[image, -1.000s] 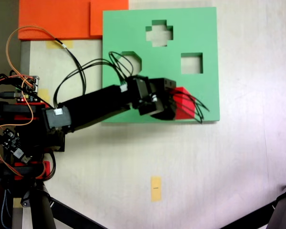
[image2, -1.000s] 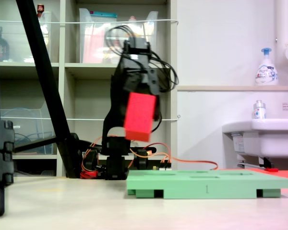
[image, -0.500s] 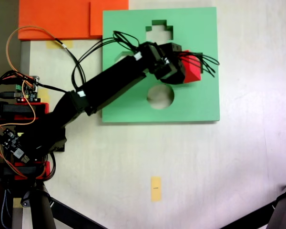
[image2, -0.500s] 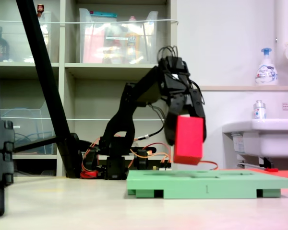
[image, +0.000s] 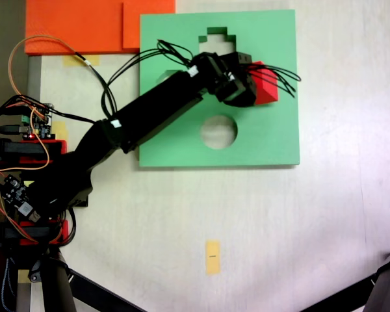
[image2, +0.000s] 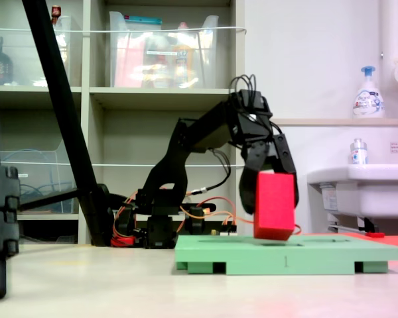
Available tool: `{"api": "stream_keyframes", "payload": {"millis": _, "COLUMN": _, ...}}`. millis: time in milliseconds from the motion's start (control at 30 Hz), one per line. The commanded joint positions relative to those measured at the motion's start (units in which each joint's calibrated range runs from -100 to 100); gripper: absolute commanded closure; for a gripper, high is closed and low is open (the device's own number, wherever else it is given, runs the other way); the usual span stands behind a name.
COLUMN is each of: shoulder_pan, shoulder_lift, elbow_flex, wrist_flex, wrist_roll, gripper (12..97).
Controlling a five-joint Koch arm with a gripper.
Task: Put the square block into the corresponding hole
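The square block [image: 268,88] is a bright red foam block, and my gripper [image: 260,83] is shut on it over the right half of the green foam board [image: 182,143]. In the side-on fixed view the block [image2: 274,209] hangs upright between the two black fingers [image2: 247,192]. Its lower face is at or just above the top of the board [image2: 285,255]. The square hole is hidden beneath the block and gripper. The gripper [image2: 272,199] points down, with the arm stretched out from its base on the left.
A round cutout [image: 219,131] and a cross-shaped cutout [image: 216,34] are open in the board. Orange foam slabs [image: 84,26] lie at the back left. Circuit boards and loose wires [image: 26,123] sit by the arm's base. A yellow tape mark [image: 212,257] is on the table.
The arm swung the block from the board's near edge to over the square hole. Then it lowered the block until its bottom reached the board's top.
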Motion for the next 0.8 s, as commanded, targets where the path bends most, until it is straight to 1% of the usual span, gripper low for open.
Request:
{"api": "stream_keyframes", "payload": {"millis": 0, "shoulder_pan": 0.63, "shoulder_lift": -1.25, "elbow_flex": 3.91, "wrist_flex": 5.17, "wrist_roll": 1.61, "gripper": 84.1}}
{"api": "stream_keyframes", "payload": {"millis": 767, "shoulder_pan": 1.03, "shoulder_lift": 3.5, "elbow_flex": 3.91, "wrist_flex": 5.17, "wrist_roll": 3.17, "gripper": 83.8}}
